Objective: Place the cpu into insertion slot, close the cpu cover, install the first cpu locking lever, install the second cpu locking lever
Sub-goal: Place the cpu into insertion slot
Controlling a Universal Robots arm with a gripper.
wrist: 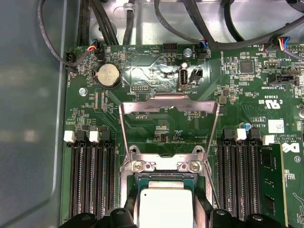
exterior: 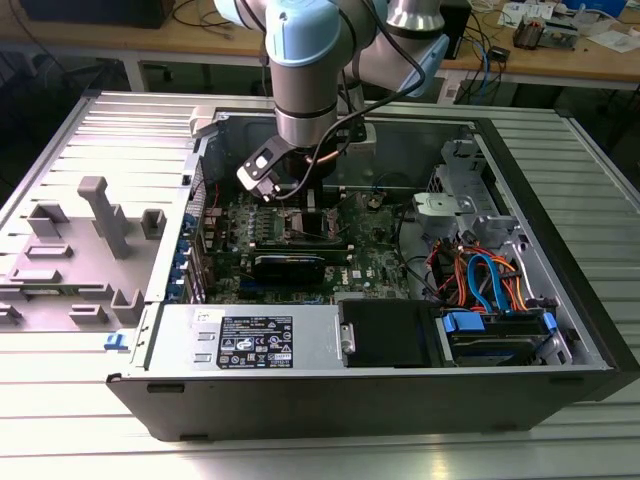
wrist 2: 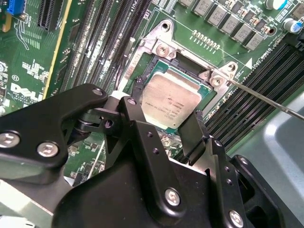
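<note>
Here, at the exterior view's left, grey plastic fixtures point(exterior: 105, 215) stand on the ribbed metal worktop point(exterior: 60, 420). Just beside them lies the open computer case point(exterior: 330, 400), with a silver labelled box point(exterior: 250, 340) along its near wall. Further along, the arm point(exterior: 305, 60) reaches down into the case over the green motherboard point(exterior: 385, 250), and its fingers partly block the socket area from this view. In the second wrist view the cpu point(wrist 2: 173, 97) lies flat in the insertion slot point(wrist 2: 156, 47), silver-grey top up, with the pincer point(wrist 2: 160, 114) straddling it. The pincer's black body covers the chip's near edges, so I cannot tell whether it is pinching the chip or merely flanking it. In the first wrist view the cpu cover point(wrist: 168, 101) stands raised off the slot, hinged at the slot's far side, and the chip is cut off by the picture's edge. Long black memory slots point(wrist: 90, 180) flank the socket, and a round coin battery point(wrist: 108, 75) sits beyond the cover. A thin metal rod point(wrist 2: 266, 97) runs from the slot's corner out of the picture. At the exterior view's right, orange and blue cables point(exterior: 480, 275) tangle beside the drive bay.
</note>
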